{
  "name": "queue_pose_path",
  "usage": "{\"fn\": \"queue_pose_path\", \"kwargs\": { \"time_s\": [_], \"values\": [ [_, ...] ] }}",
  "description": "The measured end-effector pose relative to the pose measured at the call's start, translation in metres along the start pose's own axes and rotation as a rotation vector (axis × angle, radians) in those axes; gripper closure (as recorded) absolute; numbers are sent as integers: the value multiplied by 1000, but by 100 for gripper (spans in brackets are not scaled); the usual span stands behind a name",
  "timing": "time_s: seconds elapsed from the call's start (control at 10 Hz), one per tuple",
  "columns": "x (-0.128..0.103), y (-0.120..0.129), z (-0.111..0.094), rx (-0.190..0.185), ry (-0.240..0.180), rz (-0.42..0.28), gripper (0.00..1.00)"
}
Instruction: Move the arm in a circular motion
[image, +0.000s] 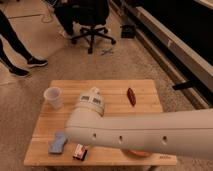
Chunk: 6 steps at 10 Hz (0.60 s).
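Observation:
The arm (145, 134), thick and cream-white, reaches in from the right edge across the front half of the wooden table (112, 90). Small dark screw holes run along its side. Its rounded joint (84, 124) sits over the table's front left. The grey-labelled cap (91, 98) points up and away. The gripper is out of view; the arm's far end is hidden behind the joint.
On the table stand a white cup (52, 96) at the left, a red-brown object (131, 96) at the back right, a blue sponge (57, 143) and a snack packet (80, 152) at the front left. An orange bowl (135, 153) is mostly under the arm. Beyond are an office chair (92, 27) and a person's legs (17, 50).

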Motion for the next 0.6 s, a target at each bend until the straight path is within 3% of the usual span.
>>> {"fn": "queue_pose_path", "kwargs": {
  "time_s": [0.2, 0.4, 0.6],
  "values": [
    [28, -2, -9, -1, -1, 34, 55],
    [31, 2, -6, 19, 14, 110, 55],
    [31, 5, -5, 24, 7, 134, 55]
  ]
}}
